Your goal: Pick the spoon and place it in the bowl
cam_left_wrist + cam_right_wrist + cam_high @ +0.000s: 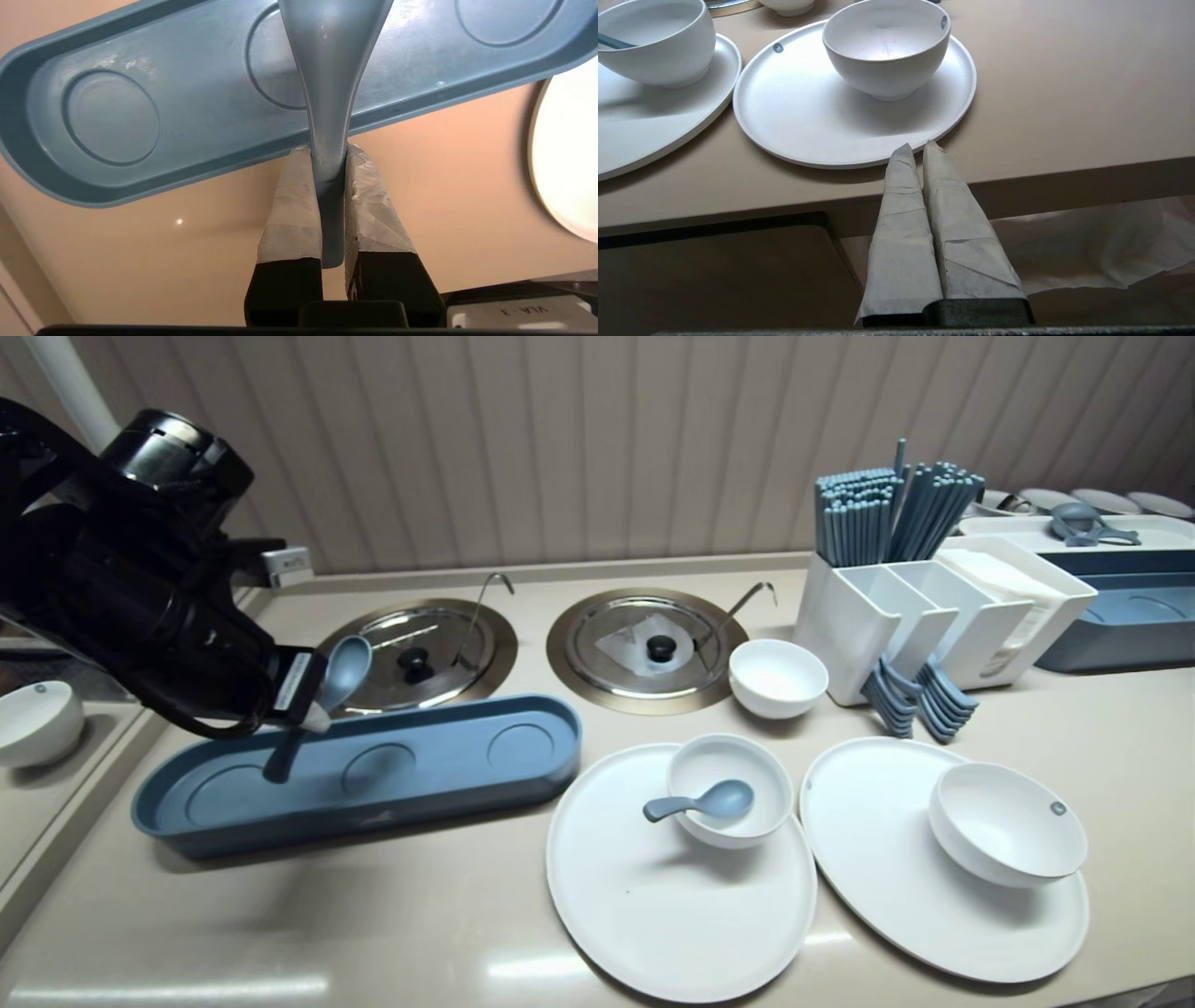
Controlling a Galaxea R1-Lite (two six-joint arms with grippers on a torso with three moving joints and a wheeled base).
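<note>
Far left, on a lower ledge beside the table [280,933]: a round white bowl [37,723]. Next, the left tool [315,714], reaching in from the left, taped fingers [292,200] almost closed and pinching the handle of a grey-blue plastic spoon [344,670]. Spoon tilted, bowl end up, handle end down, held over the left part of a long blue oval tray [551,747] with three round recesses. Behind the tray, two round steel lids [439,658] with black knobs, sunk into the table. Right of them, a small white bowl [777,677]. Nearer, a large white plate [653,915] bearing a white bowl with spoon [733,775]. Just beside it, a second white plate [896,887] bearing an empty white bowl [1008,821]. Behind that, a white cutlery caddy [840,616] holding grey-blue chopsticks [887,509], more spoons hanging at its front. Last, the right tool [917,145], moving above the table's near edge close to the second plate, fingers pressed together on nothing.
</note>
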